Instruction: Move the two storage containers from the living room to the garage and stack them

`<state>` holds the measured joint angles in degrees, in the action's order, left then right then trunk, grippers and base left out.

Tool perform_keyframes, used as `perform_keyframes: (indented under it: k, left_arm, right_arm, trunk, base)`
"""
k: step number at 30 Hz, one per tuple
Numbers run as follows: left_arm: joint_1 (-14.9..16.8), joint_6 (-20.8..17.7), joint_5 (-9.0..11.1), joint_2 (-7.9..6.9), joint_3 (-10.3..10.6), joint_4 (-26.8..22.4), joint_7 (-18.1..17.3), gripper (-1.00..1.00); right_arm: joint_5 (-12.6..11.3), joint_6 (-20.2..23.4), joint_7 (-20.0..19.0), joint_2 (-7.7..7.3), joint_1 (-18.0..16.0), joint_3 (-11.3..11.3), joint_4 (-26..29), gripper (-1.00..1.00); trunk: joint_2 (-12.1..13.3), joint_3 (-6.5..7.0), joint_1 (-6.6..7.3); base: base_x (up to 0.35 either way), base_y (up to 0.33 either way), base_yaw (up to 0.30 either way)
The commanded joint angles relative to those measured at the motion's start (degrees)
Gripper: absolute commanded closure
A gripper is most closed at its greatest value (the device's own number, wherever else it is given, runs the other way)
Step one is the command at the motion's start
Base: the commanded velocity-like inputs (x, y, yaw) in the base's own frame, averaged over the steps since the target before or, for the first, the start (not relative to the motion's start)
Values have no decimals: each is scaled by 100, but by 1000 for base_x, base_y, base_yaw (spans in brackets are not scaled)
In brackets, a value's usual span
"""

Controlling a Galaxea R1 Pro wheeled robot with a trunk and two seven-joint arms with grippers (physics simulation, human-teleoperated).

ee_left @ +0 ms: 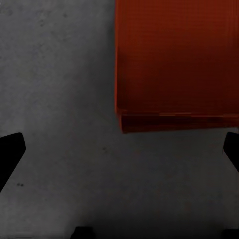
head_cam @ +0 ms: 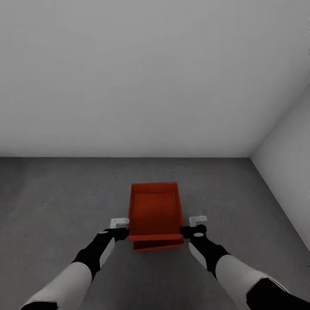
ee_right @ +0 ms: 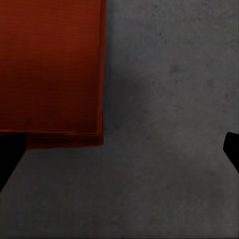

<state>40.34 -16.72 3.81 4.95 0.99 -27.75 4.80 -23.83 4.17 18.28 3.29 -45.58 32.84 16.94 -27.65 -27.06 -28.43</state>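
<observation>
The two storage containers (head_cam: 155,215) sit one on top of the other on the dark grey concrete floor (head_cam: 56,198) of the garage, a short way out from the plain white back wall (head_cam: 146,77) and well to the left of the white side wall (head_cam: 288,172) that meets it in the corner. Their long axis runs straight away from the robot toward the back wall, with the short ends facing the robot and the wall. The upper bin's open top faces up, and its near short wall sits slightly behind the front edge of the bin beneath, so a lower red lip shows under it in the head view. The left gripper (head_cam: 122,230) is just beside the stack's near left corner, and the right gripper (head_cam: 193,228) is just beside its near right corner; whether either one touches the red plastic cannot be told. In the left wrist view the fingers (ee_left: 11,152) stand wide apart at the edges of the picture, with the bin's corner (ee_left: 174,69) and bare concrete between them. In the right wrist view the fingers (ee_right: 10,154) are likewise spread wide, with the other near corner (ee_right: 50,69) and concrete between them. Neither claw is clamped on anything.
</observation>
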Motion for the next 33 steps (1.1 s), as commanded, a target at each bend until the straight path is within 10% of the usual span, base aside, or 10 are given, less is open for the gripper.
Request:
perform_keyframes:
  k: [1,14,33]
  left_arm:
    - [1,-33,41,0,12,-11,33,-100]
    - [1,-30,76,-33,33,154,15,-100]
    - [1,52,137,-200,1,1902,13,-100]
  right_arm:
    - [-26,40,42,-4,-4,48,11,-100]
    - [-9,94,32,-8,3,56,-78,-100]
    - [-25,102,18,-4,14,56,-296,-100]
  trunk:
    - [-8,-1,1]
    - [-8,10,1]
    - [-8,10,1]
  base:
    - [-339,0,0]
    - [-66,0,0]
    - [-120,0,0]
